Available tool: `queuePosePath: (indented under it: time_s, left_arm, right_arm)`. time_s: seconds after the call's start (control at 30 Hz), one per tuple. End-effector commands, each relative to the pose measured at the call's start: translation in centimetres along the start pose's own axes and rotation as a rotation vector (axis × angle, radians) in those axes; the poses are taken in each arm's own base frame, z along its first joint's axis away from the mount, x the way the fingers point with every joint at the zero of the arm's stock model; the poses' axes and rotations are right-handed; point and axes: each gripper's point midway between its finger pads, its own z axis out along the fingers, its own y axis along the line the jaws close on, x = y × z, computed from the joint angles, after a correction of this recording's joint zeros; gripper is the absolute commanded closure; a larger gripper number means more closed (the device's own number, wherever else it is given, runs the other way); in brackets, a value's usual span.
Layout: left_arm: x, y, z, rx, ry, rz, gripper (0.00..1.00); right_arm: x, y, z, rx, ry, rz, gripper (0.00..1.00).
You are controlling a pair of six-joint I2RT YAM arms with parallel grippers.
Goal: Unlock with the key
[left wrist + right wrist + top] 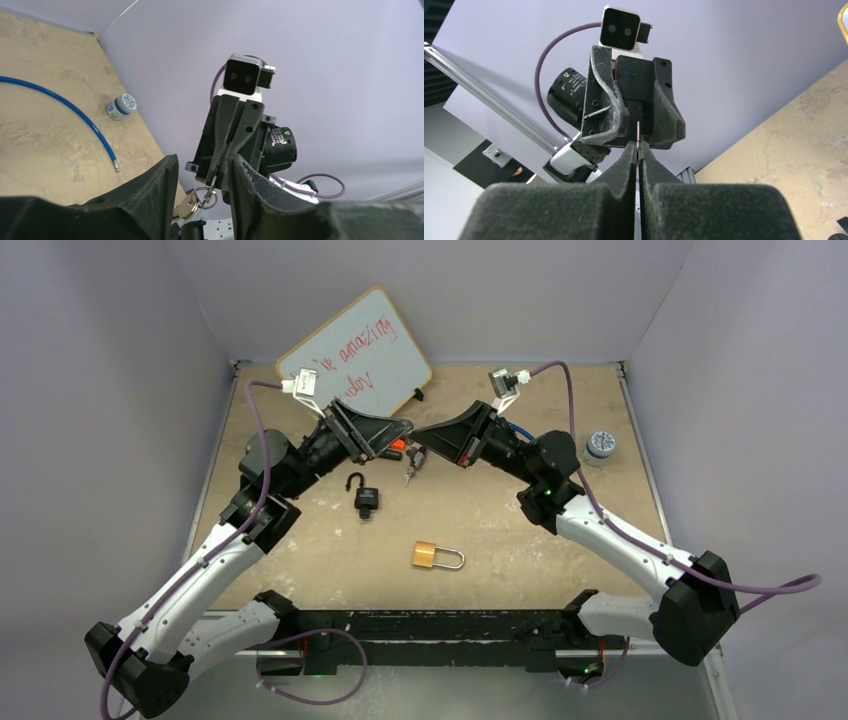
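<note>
Left of centre above the table (500,530), the left gripper (202,162) stands partly open, holding nothing, its fingers flanking the key bunch (192,201): silver keys on a ring, dangling from the right gripper (638,147), clamped tight. Black padlock (366,498) and brass padlock (428,556) lie below; a jar (600,447) sits far right.
</note>
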Motion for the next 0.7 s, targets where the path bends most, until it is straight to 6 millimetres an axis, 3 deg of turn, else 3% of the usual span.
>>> queuePosePath:
  time_s: [0.0, 0.27, 0.47, 0.57, 0.6, 0.67]
  left_arm:
    - [-1.6, -3.9, -0.7, 0.133, -0.056, -0.017, 0.63]
    - [-1.6, -4.2, -1.2, 0.156, -0.064, -0.015, 1.0]
    - [-1.6, -3.5, -1.1, 0.13, -0.067, 0.037, 1.0]
    - [-1.7, -3.6, -1.2, 0.132, -0.077, 0.079, 1.0]
    - [-1.8, -3.6, -1.3, 0.133, -0.077, 0.099, 1.0]
    - [-1.6, -3.5, -1.4, 0.118, -0.058, 0.149, 1.0]
  right_arm:
    - [-2.8, 3.4, 0.4, -0.079, -0.089, -0.039, 1.0]
    - [-3.0, 2.4, 0.2, -0.033, -0.123, -0.001, 1.0]
    - [-2.7, 2.6, 0.4, -0.033, -0.088, 0.01, 0.98]
    - [-2.3, 2.5, 0.1, -0.011, -0.065, 0.009, 0.55]
    - [-2.2, 2.4, 0.0, -0.004, -0.052, -0.007, 0.47]
    - [-1.9, 2.9, -0.3, -0.008, -0.009, -0.056, 0.44]
